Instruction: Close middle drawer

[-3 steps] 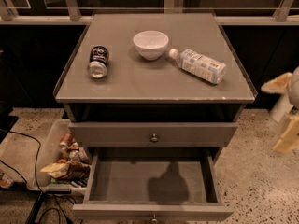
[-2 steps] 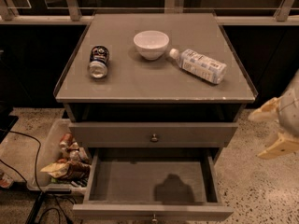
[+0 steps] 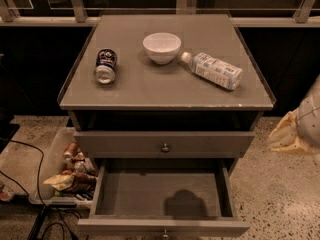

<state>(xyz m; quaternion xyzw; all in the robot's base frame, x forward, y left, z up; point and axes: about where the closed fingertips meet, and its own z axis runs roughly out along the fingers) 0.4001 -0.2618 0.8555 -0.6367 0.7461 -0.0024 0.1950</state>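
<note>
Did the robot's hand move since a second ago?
Yes. The gripper went down a little, and now it hangs off to the cabinet's right.

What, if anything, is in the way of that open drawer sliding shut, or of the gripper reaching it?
Nothing visible. The middle drawer is bare inside. The gripper hangs right of the cabinet, with only open floor between them.

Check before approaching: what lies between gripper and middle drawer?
Only bare speckled floor; the gripper hangs right of the open middle drawer, per the camera view.
</note>
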